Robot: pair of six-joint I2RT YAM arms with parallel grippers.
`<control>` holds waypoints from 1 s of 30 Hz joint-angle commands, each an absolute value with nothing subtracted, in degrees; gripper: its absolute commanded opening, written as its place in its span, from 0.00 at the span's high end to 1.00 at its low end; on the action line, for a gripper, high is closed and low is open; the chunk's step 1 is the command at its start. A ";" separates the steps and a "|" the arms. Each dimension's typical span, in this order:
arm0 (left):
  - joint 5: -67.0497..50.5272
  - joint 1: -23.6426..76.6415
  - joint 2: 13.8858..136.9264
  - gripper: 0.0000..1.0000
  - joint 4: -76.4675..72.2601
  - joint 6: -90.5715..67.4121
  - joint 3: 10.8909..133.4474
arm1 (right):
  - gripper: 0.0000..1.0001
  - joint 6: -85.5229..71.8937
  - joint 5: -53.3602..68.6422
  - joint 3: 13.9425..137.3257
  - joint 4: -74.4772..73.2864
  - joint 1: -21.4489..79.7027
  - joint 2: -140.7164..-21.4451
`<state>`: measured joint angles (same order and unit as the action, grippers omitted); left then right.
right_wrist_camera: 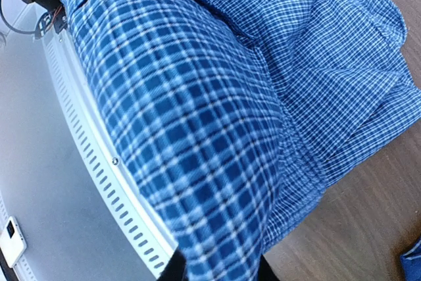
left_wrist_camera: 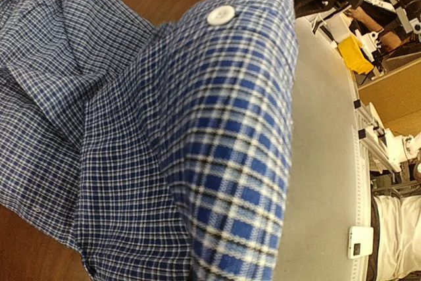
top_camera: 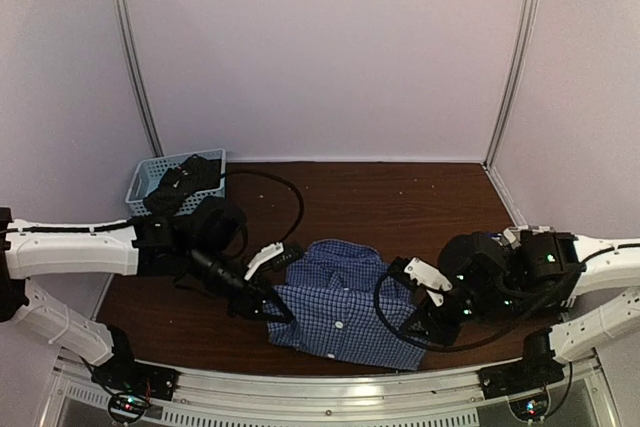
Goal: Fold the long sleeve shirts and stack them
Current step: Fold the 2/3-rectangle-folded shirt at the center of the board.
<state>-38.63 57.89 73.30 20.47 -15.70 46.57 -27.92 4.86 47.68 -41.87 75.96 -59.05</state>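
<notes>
Blue fine-check shirt (top_camera: 345, 307) lies at the near edge of the counter (top_camera: 400, 197). Left tool (top_camera: 268, 307) is clamped on its left edge. Right tool (top_camera: 415, 330) straddles its right edge; I cannot tell if it grips. At far left, a basket (top_camera: 140, 185) holds dark cloth (top_camera: 185, 182).

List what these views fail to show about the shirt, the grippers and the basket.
1. Left gripper: fingers hidden in the left wrist view by the blue check shirt draped across the lens.
2. Right gripper: fingertips cut off at the right wrist view's bottom edge; grip unclear.
3. Dark item in the basket: too small in the top view to identify.
4. Nearest cloth in both wrist views: blurred.
</notes>
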 commanded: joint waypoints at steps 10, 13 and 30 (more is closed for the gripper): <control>-50.63 48.07 84.41 1.00 24.72 -7.90 56.60 | 0.73 -14.96 18.34 48.39 -36.44 53.37 -63.46; -51.42 46.98 84.68 1.00 23.73 -8.34 56.33 | 0.73 -14.96 20.13 47.85 -33.64 51.35 -64.25; -57.49 43.62 85.95 1.00 16.01 -11.51 54.43 | 0.44 -15.71 24.62 41.70 -22.65 45.09 -63.18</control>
